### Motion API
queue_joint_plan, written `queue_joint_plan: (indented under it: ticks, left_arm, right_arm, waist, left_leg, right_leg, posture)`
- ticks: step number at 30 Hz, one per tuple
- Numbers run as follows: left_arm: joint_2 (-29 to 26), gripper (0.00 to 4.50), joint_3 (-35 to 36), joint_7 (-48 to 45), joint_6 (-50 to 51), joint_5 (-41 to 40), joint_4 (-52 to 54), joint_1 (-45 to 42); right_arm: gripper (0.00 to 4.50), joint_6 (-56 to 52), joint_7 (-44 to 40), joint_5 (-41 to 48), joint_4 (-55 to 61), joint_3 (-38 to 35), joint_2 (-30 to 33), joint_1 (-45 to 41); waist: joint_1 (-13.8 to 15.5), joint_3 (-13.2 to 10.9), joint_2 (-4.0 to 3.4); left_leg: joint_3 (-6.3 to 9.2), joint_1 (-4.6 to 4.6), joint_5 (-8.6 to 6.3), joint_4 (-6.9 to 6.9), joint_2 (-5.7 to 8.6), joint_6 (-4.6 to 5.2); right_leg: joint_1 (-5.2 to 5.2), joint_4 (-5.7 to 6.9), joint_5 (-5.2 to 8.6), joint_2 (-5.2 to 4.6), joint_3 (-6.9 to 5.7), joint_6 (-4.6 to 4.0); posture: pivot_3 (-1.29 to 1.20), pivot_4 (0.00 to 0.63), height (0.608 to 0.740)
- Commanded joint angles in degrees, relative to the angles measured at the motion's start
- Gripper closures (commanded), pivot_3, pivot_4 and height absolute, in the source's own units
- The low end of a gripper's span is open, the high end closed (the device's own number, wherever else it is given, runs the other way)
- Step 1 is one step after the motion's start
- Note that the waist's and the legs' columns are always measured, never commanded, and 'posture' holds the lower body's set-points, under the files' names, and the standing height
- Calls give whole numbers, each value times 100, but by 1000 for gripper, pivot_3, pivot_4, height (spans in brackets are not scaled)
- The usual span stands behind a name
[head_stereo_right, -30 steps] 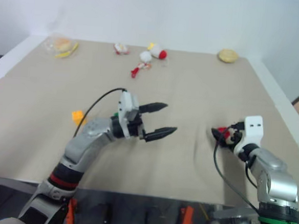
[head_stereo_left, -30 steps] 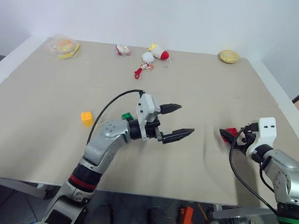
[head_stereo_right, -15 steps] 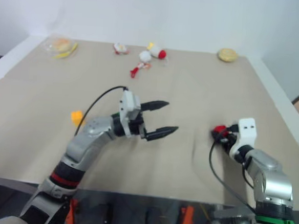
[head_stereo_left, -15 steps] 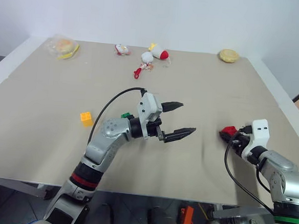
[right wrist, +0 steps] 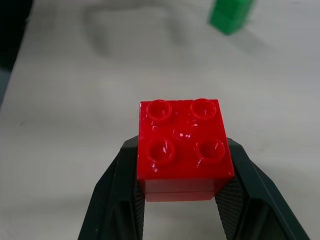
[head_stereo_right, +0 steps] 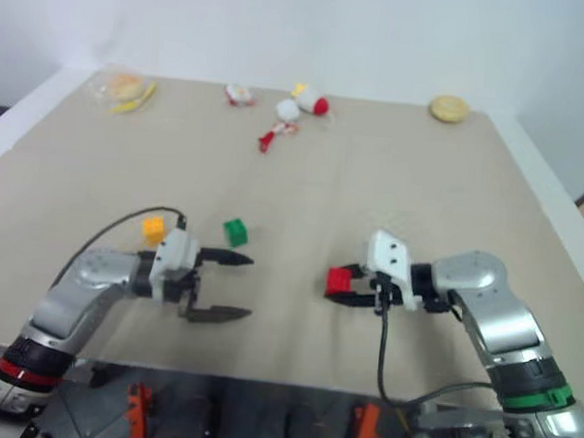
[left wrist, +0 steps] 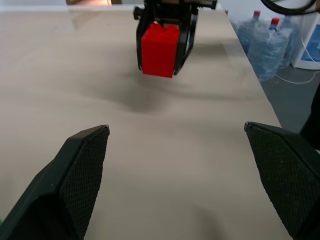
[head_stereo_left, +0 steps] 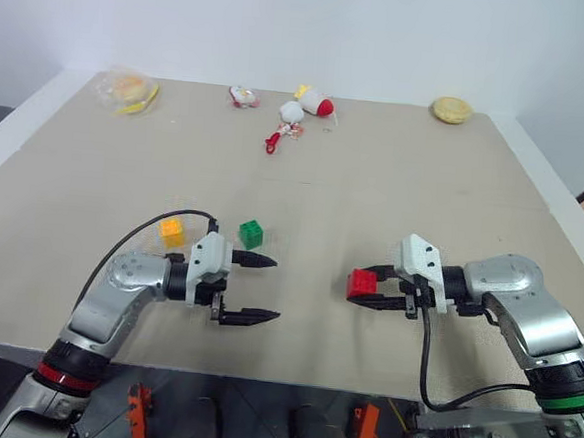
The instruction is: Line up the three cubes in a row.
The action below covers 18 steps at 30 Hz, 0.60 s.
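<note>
Red cube [head_stereo_left: 362, 282]: pinched studs-up in the right end effector [head_stereo_left: 369, 290], held just above the tabletop [head_stereo_left: 375, 185], apparently in transit toward the other two.
Green cube [head_stereo_left: 251, 234]: resting on the tabletop, near centre-left.
Yellow-orange cube [head_stereo_left: 172, 232]: resting left of green, roughly level with it, a likely start of the row.
Left end effector [head_stereo_left: 252, 288]: fingers spread wide, empty, just in front of green.

- A lab-like test room is showing: a beige counter [head_stereo_left: 395, 176] is standing against plain white walls [head_stereo_left: 315, 30].
- Water jugs [left wrist: 262, 42] are sitting on the floor beside it.
</note>
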<state>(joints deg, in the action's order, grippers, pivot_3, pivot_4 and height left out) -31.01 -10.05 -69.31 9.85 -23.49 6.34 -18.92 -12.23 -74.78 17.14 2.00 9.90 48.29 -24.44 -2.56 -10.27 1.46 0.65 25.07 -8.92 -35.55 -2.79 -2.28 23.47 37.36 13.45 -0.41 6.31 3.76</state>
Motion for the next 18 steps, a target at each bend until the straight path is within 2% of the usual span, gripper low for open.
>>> queue_joint_plan:
  ticks: [1,10,11,17,18]
  left_arm:
    - [-143,0,161,-111,-81,-151,408,104]
    - [-46,0,123,305,130,-143,810,315]
    - [-33,0,136,365,161,-151,832,328]
    - [60,0,437,826,494,-347,812,177]
    - [88,0,532,944,601,-395,717,55]
  right_arm:
    - [3225,553,-440,-235,-519,237,-103,-207]
    - [3225,1221,-839,-553,-1341,473,-363,-334]
    - [2150,1209,-841,-517,-1320,441,-377,-340]
    - [63,480,-1005,51,-590,163,-238,-335]
    - [24,270,-982,232,-398,68,-222,-371]
  waist:
    - [-9,-1,1]
    - [-12,-1,1]
    - [-12,-1,1]
    - [-13,-2,1]
    - [-12,-1,1]
  left_leg:
    - [-3,1,0,1,-1,-1]
    - [-2,-3,0,5,-4,-1]
    - [-2,-4,0,5,-4,-1]
    - [-1,-5,0,4,-4,-1]
    - [0,-5,0,4,-4,-1]
  right_leg:
    - [1,-2,0,-1,0,0]
    - [0,-1,0,2,-1,-2]
    - [-2,-1,0,2,-1,-2]
    - [-1,2,0,3,-1,-2]
    - [0,2,0,4,-1,-2]
  posture:
    - [0,150,736]
    - [0,150,736]
    - [0,150,736]
    - [0,150,736]
    - [0,150,736]
